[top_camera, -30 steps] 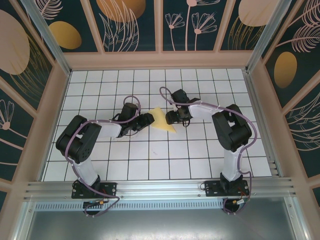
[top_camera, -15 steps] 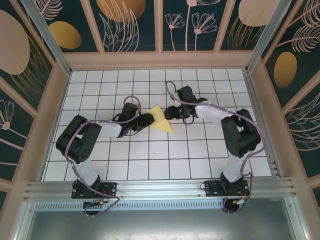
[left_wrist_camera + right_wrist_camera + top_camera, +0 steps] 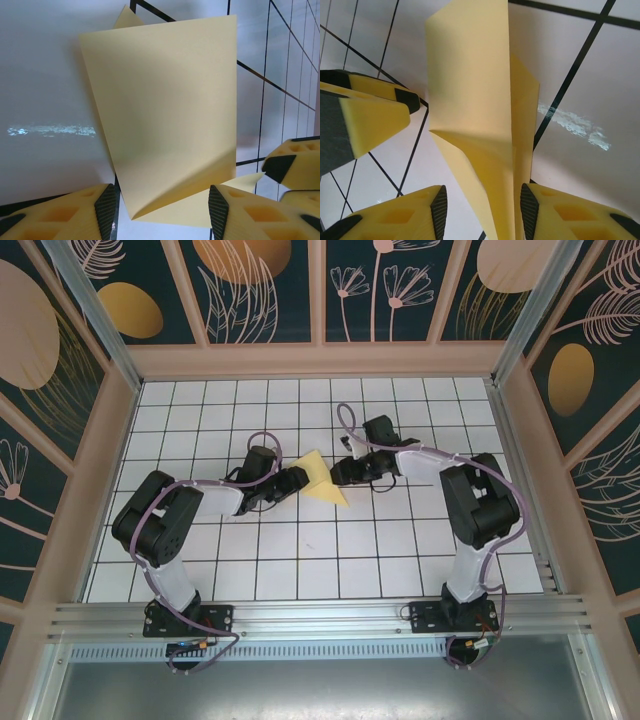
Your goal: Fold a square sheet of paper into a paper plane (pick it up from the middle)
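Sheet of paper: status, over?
Both open: left gripper and right gripper each astride the sheet of paper, from opposite sides. Paper partly folded, flap raised. No obstruction seen.

White arms (image 3: 205,502) with black joints (image 3: 150,527), lilac cables (image 3: 262,435), yellow hollow-celled claw fingers (image 3: 260,220) with black pads (image 3: 218,205)

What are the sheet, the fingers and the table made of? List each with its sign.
Sheet: thin matte pale yellow paper; holds sharp creases.
Fingers: likely yellow plastic with recessed pockets, black possibly rubber pads.
Table: glossy white surface, black grid lines, mirrors a light streak; tile or laminate, unclear.
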Tool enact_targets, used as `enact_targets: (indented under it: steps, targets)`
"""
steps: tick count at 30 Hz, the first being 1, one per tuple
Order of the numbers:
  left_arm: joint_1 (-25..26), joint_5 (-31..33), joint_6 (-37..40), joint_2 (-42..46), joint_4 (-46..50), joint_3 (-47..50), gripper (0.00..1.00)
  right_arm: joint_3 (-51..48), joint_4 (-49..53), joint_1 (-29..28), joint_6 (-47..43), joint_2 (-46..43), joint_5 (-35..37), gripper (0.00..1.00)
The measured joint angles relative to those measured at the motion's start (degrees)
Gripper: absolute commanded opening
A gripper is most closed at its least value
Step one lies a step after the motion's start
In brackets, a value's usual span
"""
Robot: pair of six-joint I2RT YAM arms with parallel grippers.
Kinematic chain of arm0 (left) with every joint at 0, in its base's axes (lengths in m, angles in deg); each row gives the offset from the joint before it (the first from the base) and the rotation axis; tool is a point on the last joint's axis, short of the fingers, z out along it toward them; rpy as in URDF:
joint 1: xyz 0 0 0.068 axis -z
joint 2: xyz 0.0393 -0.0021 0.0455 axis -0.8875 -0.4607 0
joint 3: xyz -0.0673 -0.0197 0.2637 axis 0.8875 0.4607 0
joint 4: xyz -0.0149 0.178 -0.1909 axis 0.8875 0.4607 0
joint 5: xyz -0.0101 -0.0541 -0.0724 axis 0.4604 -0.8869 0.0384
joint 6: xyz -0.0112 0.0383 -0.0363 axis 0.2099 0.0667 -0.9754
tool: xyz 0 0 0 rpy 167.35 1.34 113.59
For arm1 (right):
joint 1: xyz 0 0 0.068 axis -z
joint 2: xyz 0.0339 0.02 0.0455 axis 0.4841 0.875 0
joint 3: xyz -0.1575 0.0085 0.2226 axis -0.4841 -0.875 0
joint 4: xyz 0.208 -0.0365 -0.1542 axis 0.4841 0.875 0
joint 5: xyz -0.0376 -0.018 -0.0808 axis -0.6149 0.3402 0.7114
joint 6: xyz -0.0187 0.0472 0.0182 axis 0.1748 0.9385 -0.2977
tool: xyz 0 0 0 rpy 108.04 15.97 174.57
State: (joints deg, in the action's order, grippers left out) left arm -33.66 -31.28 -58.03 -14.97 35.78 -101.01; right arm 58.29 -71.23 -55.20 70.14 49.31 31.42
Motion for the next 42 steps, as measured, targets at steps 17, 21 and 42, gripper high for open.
enact_targets:
  steps: [17,21,42]
  targets:
    - [0.0,0.0,0.0,0.0,0.0,0.0,0.55,2.4,0.4,0.0,-2.4,4.1,-4.4,0.24]
    - [0.0,0.0,0.0,0.0,0.0,0.0,0.55,2.9,0.2,0.0,-2.7,4.6,-5.2,0.14]
    - [0.0,-2.3,-1.2,0.2,-2.8,0.9,0.61,-1.4,-12.4,4.8,9.4,3.7,-18.2,0.01]
